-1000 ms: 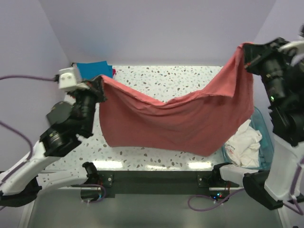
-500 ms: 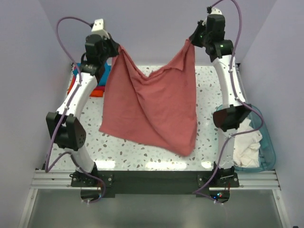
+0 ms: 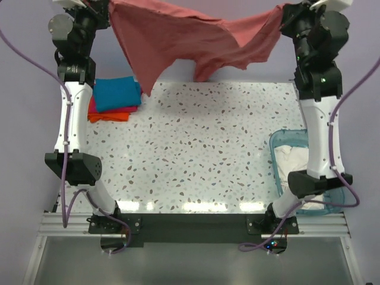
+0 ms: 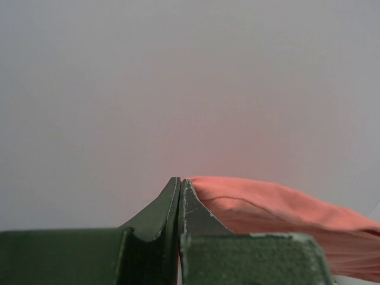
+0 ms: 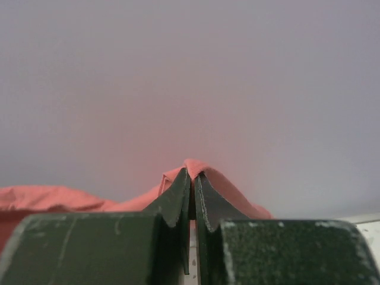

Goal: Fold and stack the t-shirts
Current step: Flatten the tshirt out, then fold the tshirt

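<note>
The salmon-red t-shirt [image 3: 190,35] hangs spread aloft at the back; folded teal [image 3: 117,94], magenta [image 3: 92,105] and orange t-shirts [image 3: 110,116] lie stacked far-left.

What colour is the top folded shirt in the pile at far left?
The top folded shirt is teal-blue, clearest in the top external view.

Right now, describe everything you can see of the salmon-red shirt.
The salmon-red shirt is soft, plain cloth, unfolded and stretched in the air between the left gripper and right gripper, each shut on an edge. Its middle sags in wrinkles, and two tips dangle above the far side of the table. Nothing else touches it.
</note>
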Robot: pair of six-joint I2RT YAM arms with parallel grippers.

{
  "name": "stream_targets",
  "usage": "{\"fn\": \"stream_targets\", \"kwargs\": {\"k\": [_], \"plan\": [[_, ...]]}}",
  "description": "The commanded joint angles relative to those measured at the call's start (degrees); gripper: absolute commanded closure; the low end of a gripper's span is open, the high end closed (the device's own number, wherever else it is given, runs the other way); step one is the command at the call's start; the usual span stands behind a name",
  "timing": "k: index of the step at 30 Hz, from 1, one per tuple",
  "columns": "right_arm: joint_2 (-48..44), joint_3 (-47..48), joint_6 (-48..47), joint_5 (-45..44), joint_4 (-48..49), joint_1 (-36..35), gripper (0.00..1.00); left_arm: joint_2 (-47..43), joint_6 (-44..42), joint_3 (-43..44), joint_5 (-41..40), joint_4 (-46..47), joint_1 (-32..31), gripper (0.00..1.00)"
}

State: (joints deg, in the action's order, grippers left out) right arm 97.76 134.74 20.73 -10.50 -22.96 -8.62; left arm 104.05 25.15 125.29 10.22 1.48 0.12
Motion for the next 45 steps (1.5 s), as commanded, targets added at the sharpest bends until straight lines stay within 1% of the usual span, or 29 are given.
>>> {"fn": "stream_targets", "kwargs": {"k": [1, 2, 4, 5, 6, 7, 8, 9, 10, 11, 12, 14, 15, 16, 20, 24, 25, 26, 27, 29, 31, 34, 35, 37, 39, 40, 41, 43, 45], "plan": [[-4.66, -8.41, -0.96, -3.2, 3.71, 0.01, 1.0, -4.72, 1.84, -9.85, 3.23, 4.59, 2.25, 1.0], [-6.33, -15.75, -0.35, -3.21, 3.97, 0.01, 1.0, -5.78, 1.49, -12.33, 3.58, 5.29, 2.43, 1.0], [-12.22, -24.22, 1.32, -2.6, 6.17, 0.01, 1.0, -9.64, 1.31, -21.55, 3.93, 6.6, 2.43, 1.0], [-14.5, -32.26, 2.11, -2.42, 6.61, 0.1, 1.0, -12.44, 1.4, -24.98, 4.37, 8.18, 2.52, 1.0], [-17.74, -36.17, 2.56, -2.33, 6.87, 0.01, 1.0, -13.77, 1.4, -28.4, 4.46, 8.89, 2.43, 1.0], [-19.78, -39.87, 3.86, -1.81, 6.7, -0.08, 1.0, -15.35, 1.66, -35.49, 4.55, 9.42, 2.43, 1.0], [-21.54, -47.12, 4.66, -1.63, 6.53, 0.01, 1.0, -16.85, 2.36, -39.21, 4.98, 10.99, 2.43, 1.0], [-23.29, -50.94, 5.37, -1.37, 6.0, -0.08, 1.0, -20.08, 2.71, -42.9, 4.99, 11.53, 2.52, 1.0], [-27.23, -54.54, 7.11, -0.67, 6.08, -0.08, 1.0, -21.85, 3.32, -50.16, 4.55, 11.88, 2.43, 1.0], [-28.92, -61.63, 7.91, -0.4, 5.91, 0.01, 1.0, -23.61, 4.81, -53.89, 4.11, 12.75, 2.43, 1.0], [-31.11, -64.83, 9.84, -0.22, 4.95, 0.01, 1.0, -27.11, 5.26, -60.63, 4.11, 13.11, 2.43, 1.0], [-36.74, -73.42, 11.26, 1.35, 3.54, 0.01, 1.0, -30.73, 7.7, -67.08, 2.45, 12.68, 2.43, 1.0], [-38.41, -75.91, 12.13, 1.54, 1.45, 0.01, 1.0, -34.23, 8.77, -73.11, 2.18, 12.41, 2.52, 1.0], [-42.0, -79.85, 12.31, 1.97, 0.04, -0.08, 1.0, -36.09, 9.91, -76.13, 2.0, 12.32, 2.43, 1.0], [-51.05, -86.83, 13.28, 4.26, -10.32, -0.17, 1.0, -47.41, 15.89, -92.37, -3.52, 5.58, 2.34, 1.0], [-60.74, -92.28, 13.98, 6.98, -17.44, -0.08, 1.0, -58.24, 18.97, -100.83, -9.77, -5.04, 2.25, 1.0], [-63.54, -93.94, 14.16, 7.42, -19.47, -0.08, 1.0, -62.44, 19.24, -101.73, -12.39, -9.34, 2.25, 1.0], [-63.57, -94.56, 14.16, 7.69, -19.49, -0.08, 1.0, -62.48, 19.33, -102.44, -13.2, -11.04, 2.25, 1.0], [-65.13, -95.09, 14.25, 7.86, -20.45, -0.08, 1.0, -66.05, 19.59, -103.92, -13.55, -12.1, 2.25, 1.0], [-65.06, -95.71, 14.34, 7.52, -19.5, -0.08, 1.0, -68.62, 20.11, -104.9, -14.26, -12.9, 2.34, 1.0], [-62.0, -93.71, 14.34, 6.73, -18.88, -0.08, 1.0, -67.76, 20.55, -104.91, -14.26, -11.25, 2.34, 1.0], [-55.85, -89.67, 13.9, 4.01, -15.98, -0.08, 1.0, -60.21, 20.38, -100.96, -14.09, -8.79, 2.34, 1.0], [-53.48, -88.43, 13.9, 2.87, -14.32, -0.08, 1.0, -55.58, 20.38, -98.6, -13.91, -7.64, 2.25, 1.0], [-45.84, -84.23, 13.28, 1.8, -11.94, -0.08, 1.0, -50.73, 20.64, -96.22, -13.12, -3.44, 2.25, 1.0], [-40.74, -79.75, 12.85, 1.45, -9.22, -0.08, 1.0, -43.34, 20.56, -91.49, -12.68, -2.44, 2.25, 1.0], [-35.23, -78.41, 12.58, 1.45, -8.34, -0.08, 1.0, -40.79, 20.47, -89.8, -12.68, -0.27, 2.17, 1.0], [-32.74, -77.01, 12.58, 0.84, -7.02, 0.01, 1.0, -36.33, 20.21, -86.74, -12.33, 0.45, 2.25, 1.0], [-25.29, -72.89, 12.23, 0.83, -5.96, 0.01, 1.0, -32.18, 19.86, -83.74, -12.24, 1.51, 2.25, 1.0], [-20.78, -70.67, 12.58, 1.53, -4.04, 0.01, 1.0, -26.02, 19.42, -79.34, -11.98, 2.21, 2.17, 1.0]]}}
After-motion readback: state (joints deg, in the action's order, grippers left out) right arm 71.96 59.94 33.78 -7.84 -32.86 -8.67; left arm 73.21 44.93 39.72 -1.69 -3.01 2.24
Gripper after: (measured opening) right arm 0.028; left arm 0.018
